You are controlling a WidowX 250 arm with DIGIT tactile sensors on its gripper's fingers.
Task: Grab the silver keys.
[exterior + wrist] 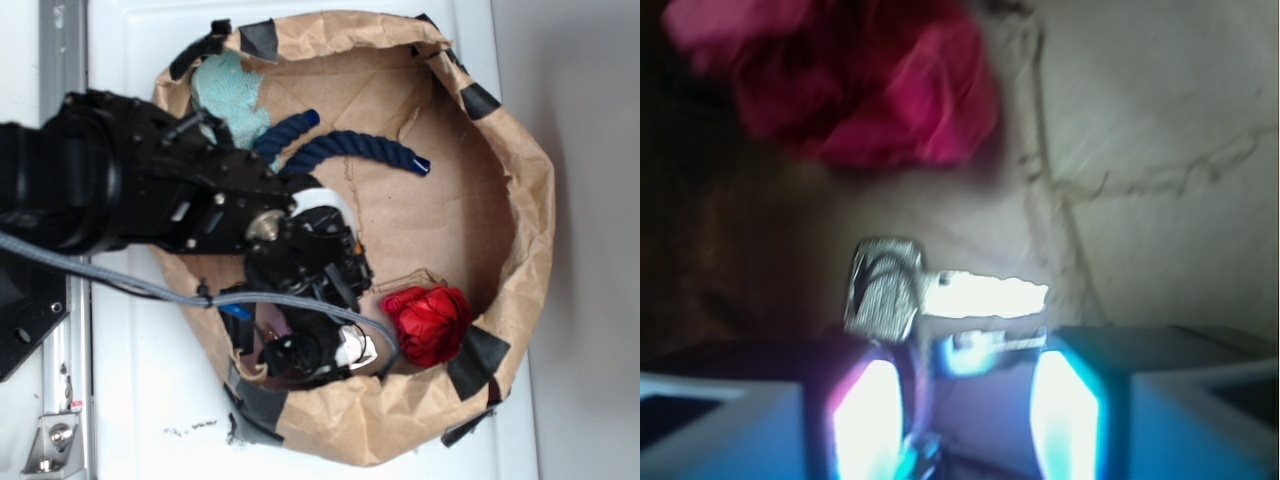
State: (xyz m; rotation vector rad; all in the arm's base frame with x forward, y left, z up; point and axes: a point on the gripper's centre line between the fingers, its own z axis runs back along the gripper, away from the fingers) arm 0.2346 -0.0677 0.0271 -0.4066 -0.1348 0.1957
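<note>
The silver keys (940, 295) lie on brown paper just at my fingertips: a dull textured head on the left and bright blades pointing right. One blade reaches into the gap between my fingers. My gripper (968, 385) is open, its fingers (868, 420) set wide on either side of the bunch. In the exterior view the gripper (358, 272) hangs low inside the paper basin. There the keys (418, 280) show only as a bright white patch just right of it.
A red flower (432, 325) (850, 85) lies just beyond the keys. A dark blue rope (370, 148) and a teal cloth (232, 90) sit at the basin's far side. The crumpled paper wall (530, 200) rings everything. A black-and-white object (320, 350) lies under my arm.
</note>
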